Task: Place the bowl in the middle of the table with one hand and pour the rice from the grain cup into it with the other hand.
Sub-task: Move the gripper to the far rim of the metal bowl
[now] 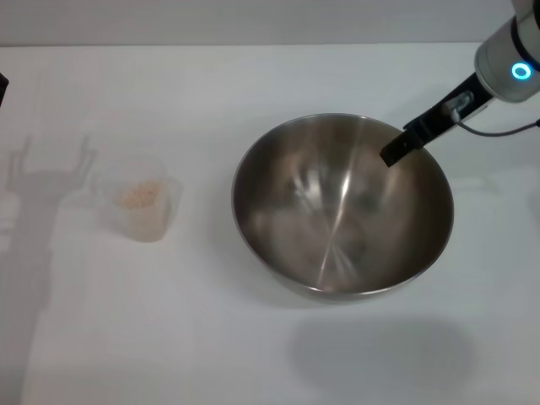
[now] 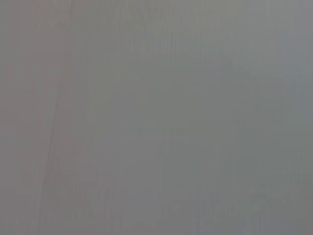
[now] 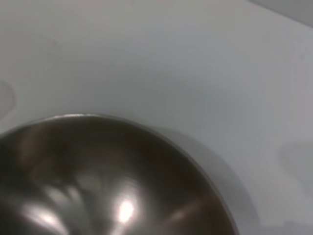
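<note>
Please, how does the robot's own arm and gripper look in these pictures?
Only the right arm shows: a silver-white cylindrical body with a glowing blue ring light, a thin grey cable beside it, and a right gripper with black fingers. The left arm is out of view.

Bright, even light; soft shadows on the table (image 1: 253, 354), glare streaks inside the slightly blurred bowl (image 1: 342, 207).

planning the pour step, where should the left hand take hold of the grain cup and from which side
Grip the grain cup around its side walls, below the rim, coming in level from the robot's left. It stands upright and open-topped with rice inside, so a top-down pinch would block the mouth, and the bowl sits on its other side.
</note>
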`<action>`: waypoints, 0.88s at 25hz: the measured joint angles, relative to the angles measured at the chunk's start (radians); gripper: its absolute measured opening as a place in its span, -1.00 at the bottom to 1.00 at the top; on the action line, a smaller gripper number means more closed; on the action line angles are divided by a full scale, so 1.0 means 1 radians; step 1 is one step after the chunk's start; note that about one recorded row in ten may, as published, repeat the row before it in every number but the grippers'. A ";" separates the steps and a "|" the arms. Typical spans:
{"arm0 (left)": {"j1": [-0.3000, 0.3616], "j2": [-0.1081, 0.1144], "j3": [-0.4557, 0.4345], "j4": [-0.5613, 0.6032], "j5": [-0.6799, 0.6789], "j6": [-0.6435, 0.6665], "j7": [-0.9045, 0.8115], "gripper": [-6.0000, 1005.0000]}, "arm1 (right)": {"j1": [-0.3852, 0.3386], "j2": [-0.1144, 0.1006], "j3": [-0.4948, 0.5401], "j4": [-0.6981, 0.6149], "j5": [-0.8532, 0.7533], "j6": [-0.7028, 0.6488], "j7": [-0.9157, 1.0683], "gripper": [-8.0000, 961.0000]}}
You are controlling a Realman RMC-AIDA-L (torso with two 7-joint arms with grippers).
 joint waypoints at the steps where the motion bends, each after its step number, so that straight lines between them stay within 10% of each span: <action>1: 0.000 0.000 0.000 0.000 0.000 0.000 0.000 0.71 | -0.001 0.001 0.007 0.013 0.001 -0.005 -0.007 0.69; 16: -0.004 0.000 0.000 0.000 0.000 0.001 0.000 0.71 | -0.002 0.002 0.061 0.156 0.052 -0.083 -0.097 0.56; 22: -0.004 0.000 0.000 -0.002 0.000 0.013 0.000 0.71 | 0.000 0.003 0.059 0.167 0.048 -0.091 -0.104 -0.14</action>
